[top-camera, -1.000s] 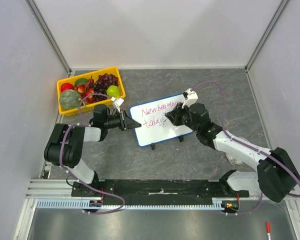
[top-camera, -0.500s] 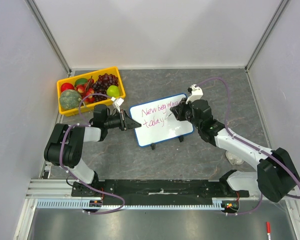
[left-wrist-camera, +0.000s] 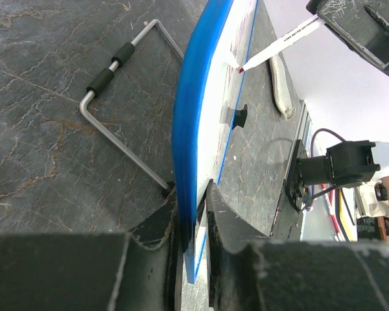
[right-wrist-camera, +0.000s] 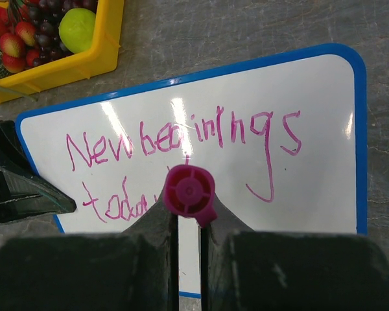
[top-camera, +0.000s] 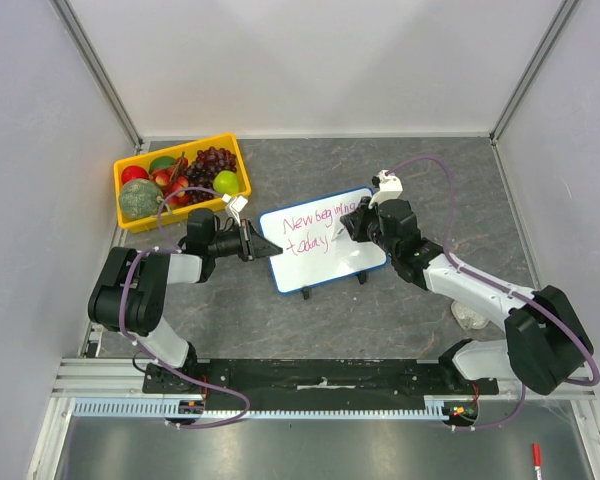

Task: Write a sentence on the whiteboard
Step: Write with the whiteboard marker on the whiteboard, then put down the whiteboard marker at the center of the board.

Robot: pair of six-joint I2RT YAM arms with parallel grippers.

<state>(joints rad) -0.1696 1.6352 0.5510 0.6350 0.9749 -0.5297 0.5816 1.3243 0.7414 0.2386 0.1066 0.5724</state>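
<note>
Both hold firm: left gripper (top-camera: 253, 243) pinches the whiteboard (top-camera: 342, 260) edge, right gripper (top-camera: 346, 229) clamps the marker (left-wrist-camera: 282, 42), which has drifted up-right off "today"; the sentence (right-wrist-camera: 155, 141) seems nearly complete.

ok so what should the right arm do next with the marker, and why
Probably finish the second line: the marker tip sits at the whiteboard just after "today", the top line reads complete, and the left gripper clamps the board's edge.

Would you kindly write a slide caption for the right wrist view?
Right gripper holding a pink marker at the blue-framed whiteboard, the sentence partly hidden behind it.
</note>
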